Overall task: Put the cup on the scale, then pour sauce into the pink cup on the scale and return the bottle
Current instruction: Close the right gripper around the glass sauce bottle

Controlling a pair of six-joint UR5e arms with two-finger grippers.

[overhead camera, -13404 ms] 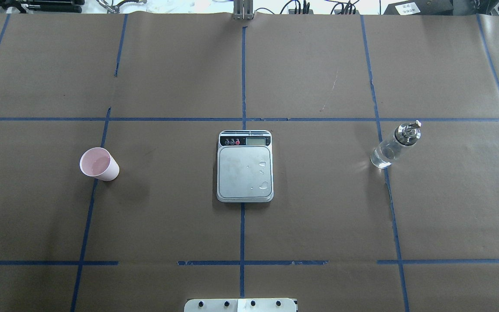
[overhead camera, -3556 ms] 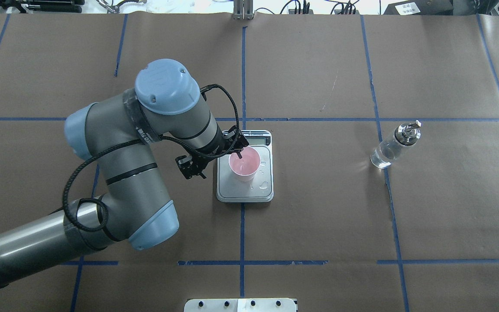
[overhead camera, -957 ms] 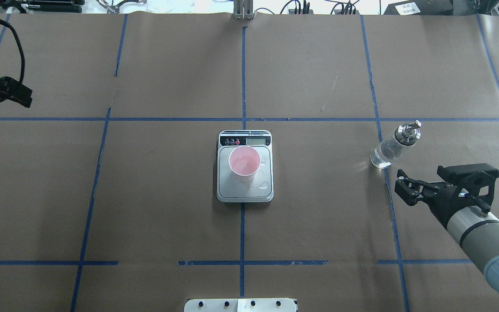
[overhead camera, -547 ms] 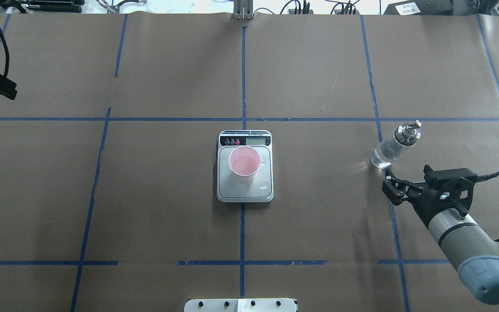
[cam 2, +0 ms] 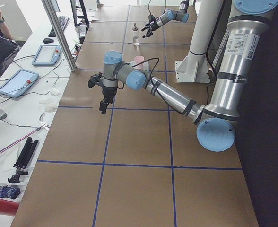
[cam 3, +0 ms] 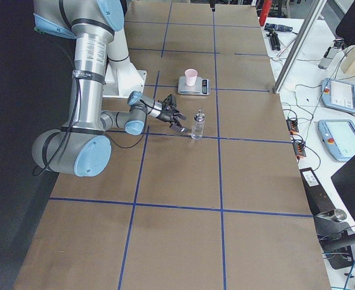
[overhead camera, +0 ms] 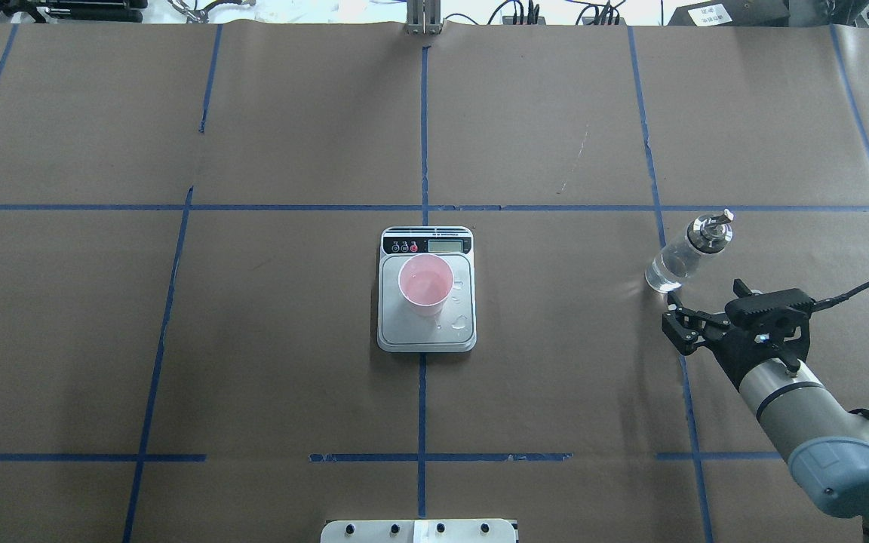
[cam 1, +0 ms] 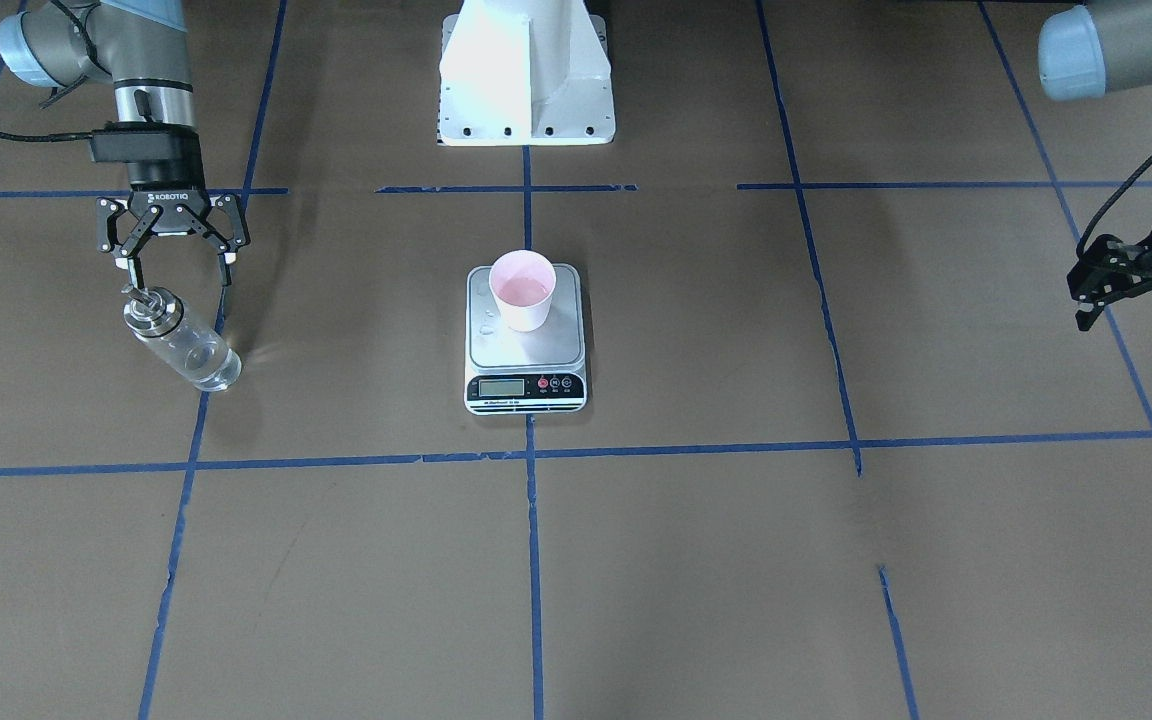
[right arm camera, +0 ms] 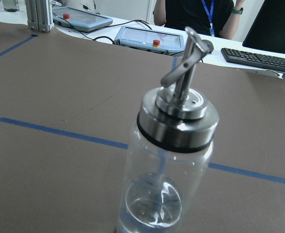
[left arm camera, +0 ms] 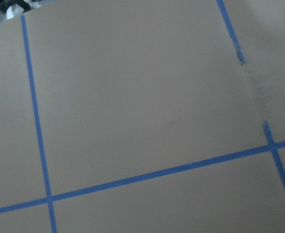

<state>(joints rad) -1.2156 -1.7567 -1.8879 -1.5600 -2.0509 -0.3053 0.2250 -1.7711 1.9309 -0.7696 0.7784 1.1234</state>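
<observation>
Hovering my right gripper (cam 1: 179, 278) with fingers spread wide and empty, I have the bottle (cam 1: 183, 343), a little clear sauce (right arm camera: 150, 206) low inside, upright on the table (cam 1: 696, 560) just ahead of the fingertips, not between them. The cup (cam 1: 523, 290) sits on the scale (cam 1: 536, 345), well apart.

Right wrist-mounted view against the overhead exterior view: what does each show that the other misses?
Only the wrist view: the bottle close up, with its spout and metal collar, the sauce low inside it, and beyond the table two tablets, a keyboard and a person. Only the overhead: the cup standing on the scale, droplets on its platform, and the right end effector, open, just short of the bottle. Both: the upright bottle on the brown table with blue tape lines.
</observation>
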